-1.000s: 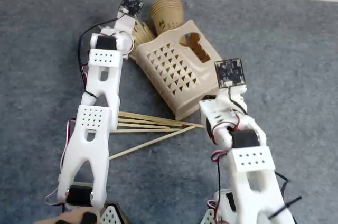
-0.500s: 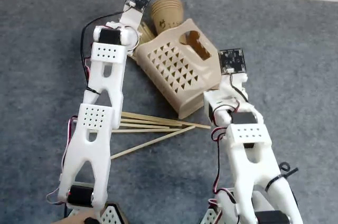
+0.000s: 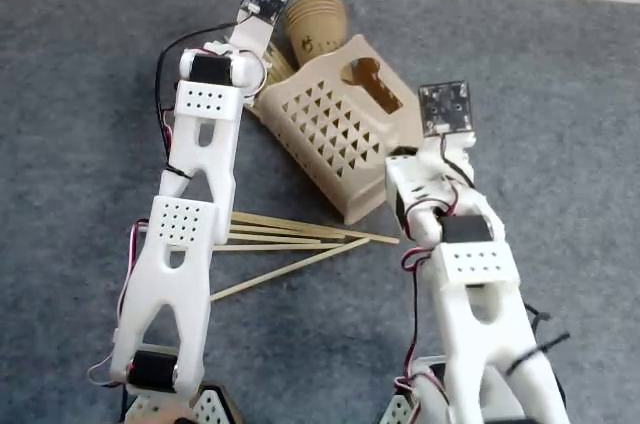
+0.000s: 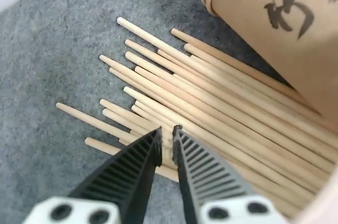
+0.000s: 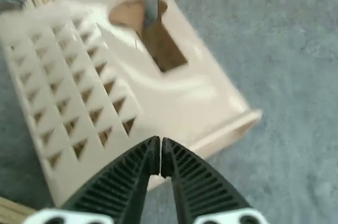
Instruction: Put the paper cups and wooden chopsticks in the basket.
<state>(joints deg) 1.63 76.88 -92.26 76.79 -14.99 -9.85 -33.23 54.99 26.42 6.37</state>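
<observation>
Reading the high view as a clock face, your basket (image 3: 335, 129) lies tipped on its side in the middle of the grey table (image 3: 560, 64). Its long axis runs from the mouth at 11 o'clock to the base at 5 o'clock, with the perforated wall facing up.

The stack of paper cups (image 3: 318, 24) sits at that mouth. It looks only partly inside, and its rims seem to point away from the basket toward 12 o'clock. A bundle of chopsticks (image 4: 211, 102) pokes out beside the cups, the tips fanning toward 10 o'clock.

By my judgement you are partway through. Nothing sits securely in an upright basket, and several loose chopsticks (image 3: 290, 234) lie on the table at the basket's 7 o'clock. Most of these run 9 to 3, and one slants from 8 to 2.

Your left gripper (image 4: 167, 138) hangs over the bundle, fingers drawn to a sliver of a gap and apparently holding nothing. Your right gripper (image 5: 160, 155) is pressed together at the basket's base end. Whether it touches the wall, you cannot tell.
</observation>
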